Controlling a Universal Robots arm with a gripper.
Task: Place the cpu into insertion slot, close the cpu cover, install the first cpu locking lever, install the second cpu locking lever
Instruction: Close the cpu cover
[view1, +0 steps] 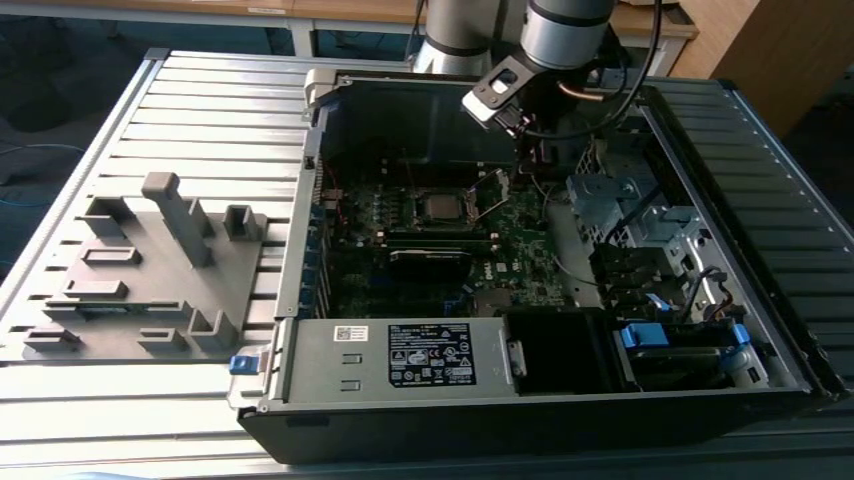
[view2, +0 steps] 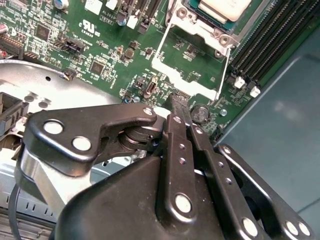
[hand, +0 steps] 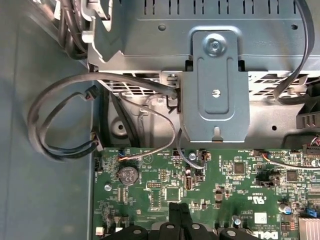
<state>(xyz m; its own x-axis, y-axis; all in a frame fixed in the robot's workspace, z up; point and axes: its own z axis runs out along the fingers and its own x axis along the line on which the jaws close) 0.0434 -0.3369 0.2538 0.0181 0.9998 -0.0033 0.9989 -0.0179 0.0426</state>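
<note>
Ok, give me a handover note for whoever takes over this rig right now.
The gripper is shut and holds nothing; its tips are at the free edge of the cpu cover, and I cannot tell whether they touch it.
The cpu sits in the insertion slot.
The cpu cover stands open, off the cpu.
Done: cpu placed.
Left: closing the cover and both locking levers.

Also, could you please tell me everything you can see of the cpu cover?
The cpu cover is a silvery metal frame plate with a square window, through which the green circuit board shows. In the second wrist view it is swung open, off the cpu, whose pale metal top lies bare beyond its hinged edge. Its free edge lies right by the tips of the shut gripper; contact cannot be told.
</note>
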